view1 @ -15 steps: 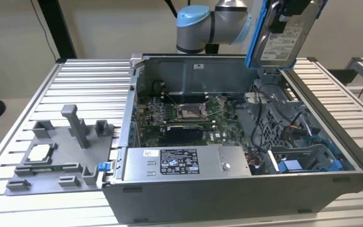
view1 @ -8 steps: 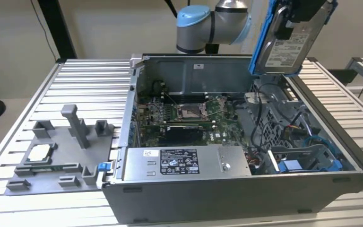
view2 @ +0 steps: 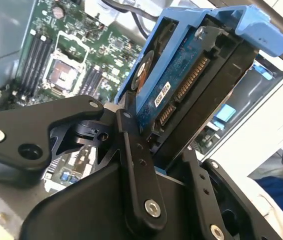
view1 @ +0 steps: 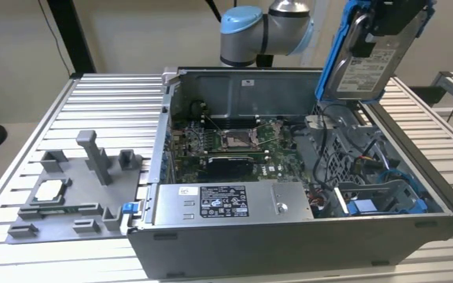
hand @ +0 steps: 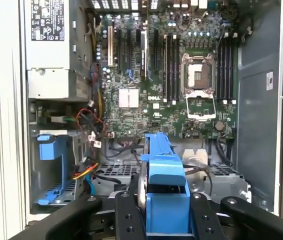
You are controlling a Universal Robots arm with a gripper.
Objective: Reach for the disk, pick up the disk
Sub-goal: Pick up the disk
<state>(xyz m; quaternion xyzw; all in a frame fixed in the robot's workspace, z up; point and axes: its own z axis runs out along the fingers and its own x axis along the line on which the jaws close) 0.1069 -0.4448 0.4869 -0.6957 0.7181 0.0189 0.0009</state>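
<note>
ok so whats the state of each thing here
disk: lifted above the computer case, tilted, in its blue bracket
gripper: jaws shut on the disk's bracket
computer case: side open, motherboard exposed
processor socket: empty
blue drive bay: empty, inside the case
grey fixture: on the table beside the case

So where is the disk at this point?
The disk is in the pincer, lifted clear above the open computer case at the exterior view's upper right; in both wrist views it sits between the pincer's fingers, above the motherboard.
</note>
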